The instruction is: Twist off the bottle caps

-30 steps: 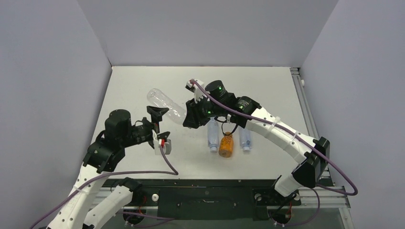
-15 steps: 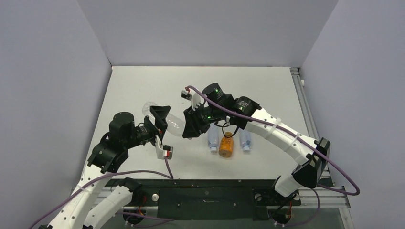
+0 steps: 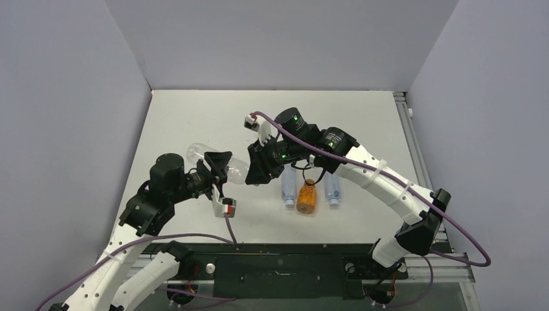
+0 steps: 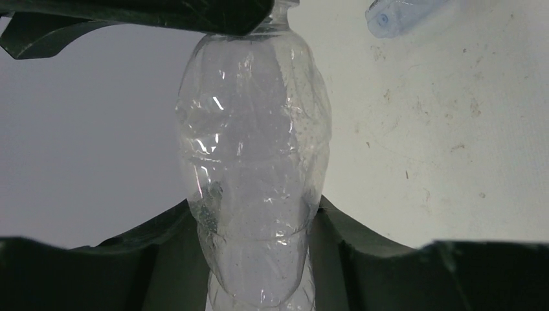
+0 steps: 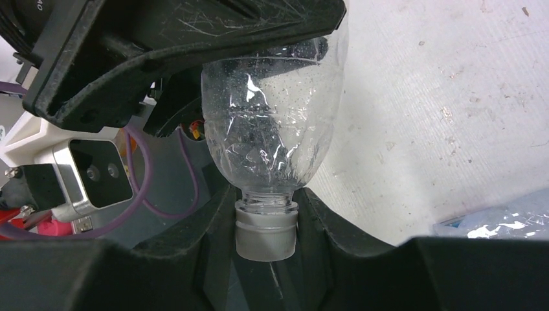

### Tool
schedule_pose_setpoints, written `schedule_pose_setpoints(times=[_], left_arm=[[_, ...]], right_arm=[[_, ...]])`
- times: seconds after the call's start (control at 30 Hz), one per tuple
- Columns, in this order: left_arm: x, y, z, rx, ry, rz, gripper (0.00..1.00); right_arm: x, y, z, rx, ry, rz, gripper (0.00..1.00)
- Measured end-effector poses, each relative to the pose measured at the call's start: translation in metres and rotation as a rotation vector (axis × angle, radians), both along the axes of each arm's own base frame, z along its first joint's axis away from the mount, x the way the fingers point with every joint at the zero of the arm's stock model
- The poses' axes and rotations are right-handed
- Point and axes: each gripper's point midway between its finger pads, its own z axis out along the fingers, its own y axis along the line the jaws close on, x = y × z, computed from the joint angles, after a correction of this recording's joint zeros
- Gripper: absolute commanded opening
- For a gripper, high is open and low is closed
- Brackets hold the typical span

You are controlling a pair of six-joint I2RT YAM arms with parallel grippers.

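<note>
A tall clear ribbed bottle point(image 3: 198, 153) hangs level in the air between my two arms. My left gripper point(image 3: 218, 167) is shut on its body point(image 4: 256, 149), one finger pressing on each side. The bottle's white cap point(image 5: 266, 236) sits between the pads of my right gripper point(image 5: 266, 223), which is shut on it at the neck end point(image 3: 256, 172). On the table lie two short pale blue bottles point(image 3: 289, 184) point(image 3: 333, 186) and, between them, a squat orange bottle point(image 3: 307, 198). The blue bottles have pale caps at their near ends.
The white table point(image 3: 194, 116) ends at grey walls on the left, back and right. A metal rail point(image 3: 408, 123) runs along its right edge. The three lying bottles are just right of and below the held bottle. A purple cable point(image 3: 226, 223) loops under my left wrist.
My left gripper was open beside the bottle and has now shut on its body. My right arm has shifted the bottle slightly left and lower.
</note>
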Motion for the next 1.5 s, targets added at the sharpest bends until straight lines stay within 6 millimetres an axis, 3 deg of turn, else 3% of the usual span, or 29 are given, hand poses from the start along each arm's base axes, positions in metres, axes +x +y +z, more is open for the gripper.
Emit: schedule_pose_setpoints(times=[0.03,0.13,0.2,0.5,0.7,0.87,1.1,1.37,1.5], left_arm=[[0.0,0.0,0.0,-0.005,0.004,0.005,0.36],[0.0,0.001,0.0,-0.035,0.031,0.03,0.33],[0.0,0.001,0.001,-0.085,0.061,0.054,0.29],[0.003,0.004,0.005,-0.458,0.387,0.28,0.06],[0.0,-0.001,0.012,-0.674,0.574,0.352,0.0],[-0.007,-0.01,0.01,-0.743,0.693,0.348,0.01],[-0.013,-0.016,0.012,-0.816,0.797,0.352,0.03],[-0.007,-0.02,0.014,-0.874,0.845,0.377,0.03],[-0.001,-0.021,0.009,-0.876,0.864,0.4,0.03]], right_arm=[[0.0,0.0,0.0,0.0,0.001,-0.004,0.24],[0.004,0.0,0.004,-0.003,-0.008,-0.029,0.72],[0.013,0.0,0.011,-0.004,-0.047,-0.074,0.79],[0.059,-0.008,0.056,0.074,-0.267,-0.368,0.83],[0.082,-0.024,0.096,0.17,-0.38,-0.568,0.84],[0.095,-0.028,0.105,0.217,-0.379,-0.68,0.83],[0.097,-0.026,0.094,0.218,-0.376,-0.714,0.73],[0.078,-0.02,0.127,0.361,-0.356,-0.665,0.7],[0.07,-0.01,0.133,0.406,-0.324,-0.617,0.66]])
